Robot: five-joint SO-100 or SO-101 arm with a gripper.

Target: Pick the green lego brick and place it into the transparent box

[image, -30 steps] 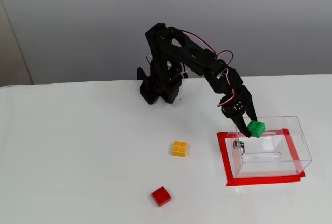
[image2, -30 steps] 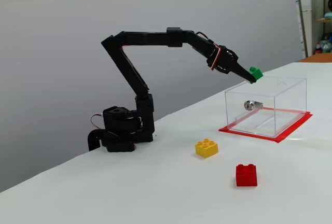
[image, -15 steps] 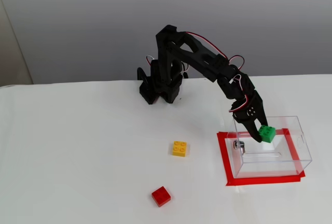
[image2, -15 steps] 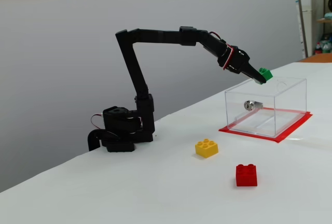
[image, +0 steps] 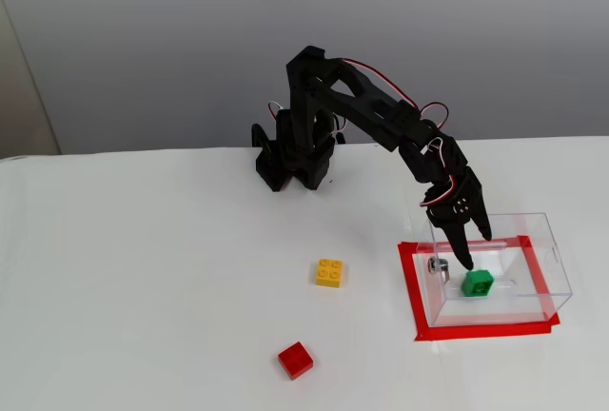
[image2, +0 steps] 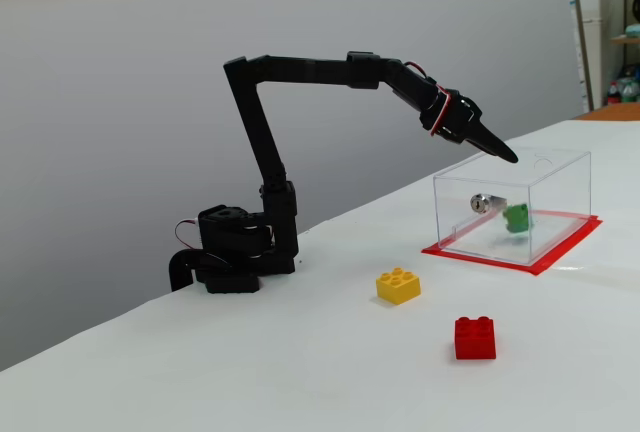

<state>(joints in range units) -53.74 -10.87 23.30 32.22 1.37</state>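
Green brick already in box, task looks basically done.

The green lego brick (image: 477,283) is inside the transparent box (image: 542,240) at lower right of a fixed view, apparently still dropping towards its floor, free of the gripper (image: 469,260). Claw poised above box rim in a fixed view (image2: 505,155), fingers look closed together, holding nothing. Yellow brick (image: 330,272) and red brick (image: 295,360) sit outside on the table. Left: pull arm away.

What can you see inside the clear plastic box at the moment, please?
Inside the clear plastic rectangular box is one small bright-green studded brick, apart from the black tool whose tips are above it. A small metal knob shows at one wall. Nothing else is visible; the brick's underside is hidden.
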